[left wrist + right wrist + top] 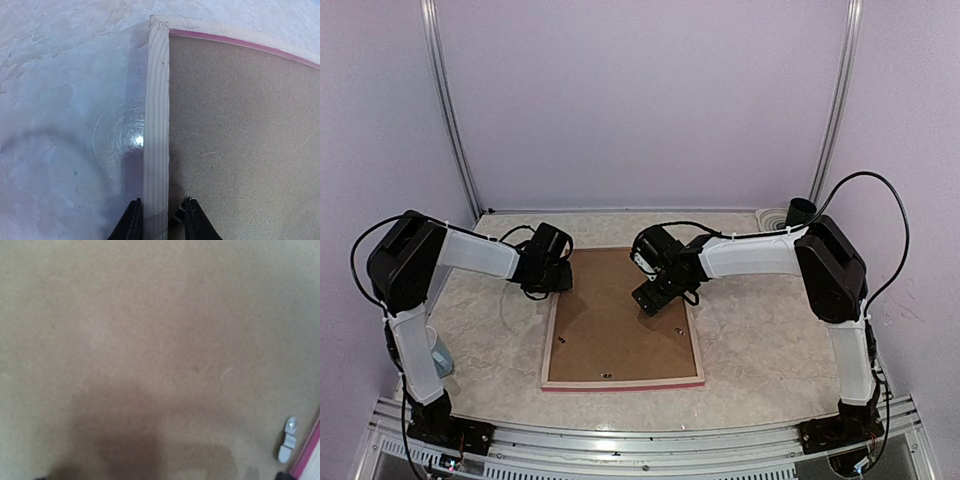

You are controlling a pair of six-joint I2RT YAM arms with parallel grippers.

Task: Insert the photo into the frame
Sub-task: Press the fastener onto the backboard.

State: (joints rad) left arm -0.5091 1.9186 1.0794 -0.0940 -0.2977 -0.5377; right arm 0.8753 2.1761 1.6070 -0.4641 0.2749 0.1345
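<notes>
The photo is out of view, perhaps under the backing board [620,330]. The frame [620,381] lies face down. The left gripper [161,210] pinches its left rail near the far corner, likely steadying it. The right gripper [652,298], spread wide and empty, hovers over the board.

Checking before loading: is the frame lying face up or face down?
Face down. The frame shows its pale wood back, the brown backing board sits inside it, and a clip shows on the board.
</notes>
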